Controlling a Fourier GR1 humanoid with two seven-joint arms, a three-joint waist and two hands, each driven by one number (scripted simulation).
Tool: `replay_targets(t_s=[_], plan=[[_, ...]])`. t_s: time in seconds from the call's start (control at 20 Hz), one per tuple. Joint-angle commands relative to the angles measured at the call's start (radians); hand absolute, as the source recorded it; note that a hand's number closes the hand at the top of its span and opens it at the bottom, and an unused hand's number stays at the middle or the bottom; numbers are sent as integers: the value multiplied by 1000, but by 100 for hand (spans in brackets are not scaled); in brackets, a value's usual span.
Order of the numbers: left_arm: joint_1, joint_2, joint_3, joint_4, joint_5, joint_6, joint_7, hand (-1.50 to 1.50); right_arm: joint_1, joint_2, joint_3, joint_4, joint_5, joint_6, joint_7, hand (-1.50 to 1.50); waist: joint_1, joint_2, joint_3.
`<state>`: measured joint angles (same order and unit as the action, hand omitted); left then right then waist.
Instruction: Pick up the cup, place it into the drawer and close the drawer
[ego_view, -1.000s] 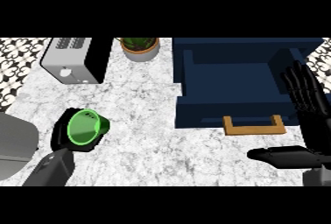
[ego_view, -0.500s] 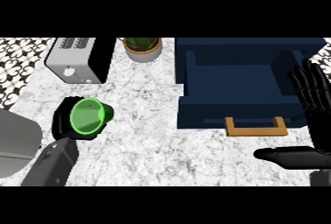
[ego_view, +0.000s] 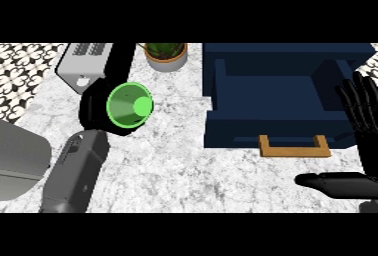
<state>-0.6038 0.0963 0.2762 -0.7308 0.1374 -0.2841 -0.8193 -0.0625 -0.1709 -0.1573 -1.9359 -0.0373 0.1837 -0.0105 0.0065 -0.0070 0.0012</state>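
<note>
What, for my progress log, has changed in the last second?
The left hand, curled round the green cup, has carried it away from the robot and rightward, nearer the open drawer; the grip is unchanged. The open right hand at the right edge, the toaster and the potted plant stayed put.

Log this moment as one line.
left hand: shut on green cup | right hand: open, resting at right edge | drawer: open

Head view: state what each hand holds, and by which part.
Left hand holds the green cup round its outer wall; right hand is open, holding nothing.
</note>
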Motion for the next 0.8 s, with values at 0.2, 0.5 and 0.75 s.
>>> replay_targets(t_s=[0.2, 0.5, 0.75], plan=[[-127, -94, -127, -271, 17, 161, 284, 150, -11, -7, -20, 63, -7, 13, -32, -150, -2, 2, 0], [-227, -96, -250, -329, 13, 317, 425, 150, 14, 3, -6, -2, -9, 15, 0, -150, -14, 5, -1], [-403, -96, -284, -243, 32, 425, 537, 150, 18, 27, 21, 0, 29, -6, -15, -150, -25, 7, -1]])
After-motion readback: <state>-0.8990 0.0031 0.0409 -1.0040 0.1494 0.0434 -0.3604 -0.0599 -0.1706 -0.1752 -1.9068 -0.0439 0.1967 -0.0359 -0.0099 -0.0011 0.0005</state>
